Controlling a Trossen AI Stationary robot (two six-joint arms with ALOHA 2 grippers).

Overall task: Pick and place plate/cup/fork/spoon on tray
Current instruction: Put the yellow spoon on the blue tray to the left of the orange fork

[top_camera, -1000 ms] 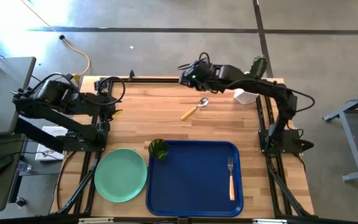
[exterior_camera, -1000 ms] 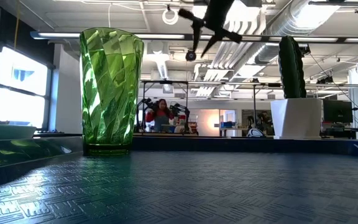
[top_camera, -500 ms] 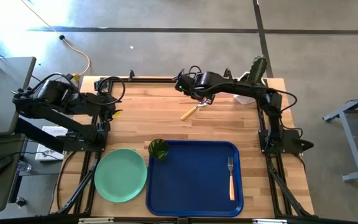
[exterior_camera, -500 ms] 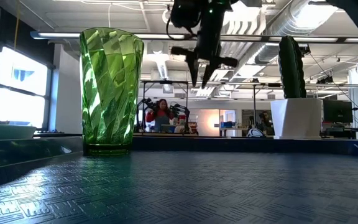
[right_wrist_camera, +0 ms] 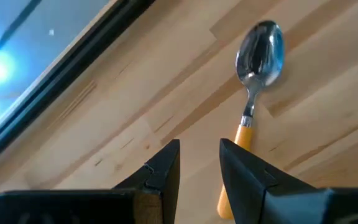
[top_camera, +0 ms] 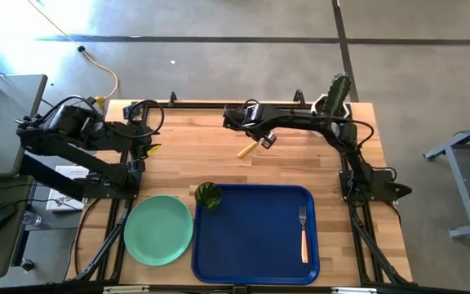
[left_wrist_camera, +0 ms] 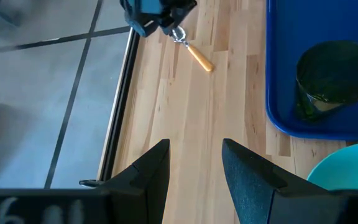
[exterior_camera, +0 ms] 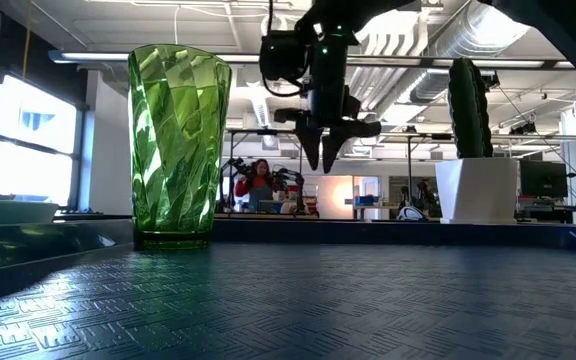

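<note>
On bare wood, orange-handled shiny spoon (right_wrist_camera: 257,74)

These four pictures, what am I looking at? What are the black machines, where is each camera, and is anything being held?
They are two robot arms at a wooden table, shown from four cameras at one moment. One camera looks straight down; one sits at table height inside the large dark-blue plastic tray; one rides on each wrist. In the tray stand a small translucent green tumbler and an orange-handled fork. A round mint-green plate lies on the table, touching the tray's left edge. The right gripper hangs open just above an orange-handled metal spoon at the table's far side, holding nothing yet. The left gripper waits open at the left edge. A potted cactus stands at the far right corner.
</note>
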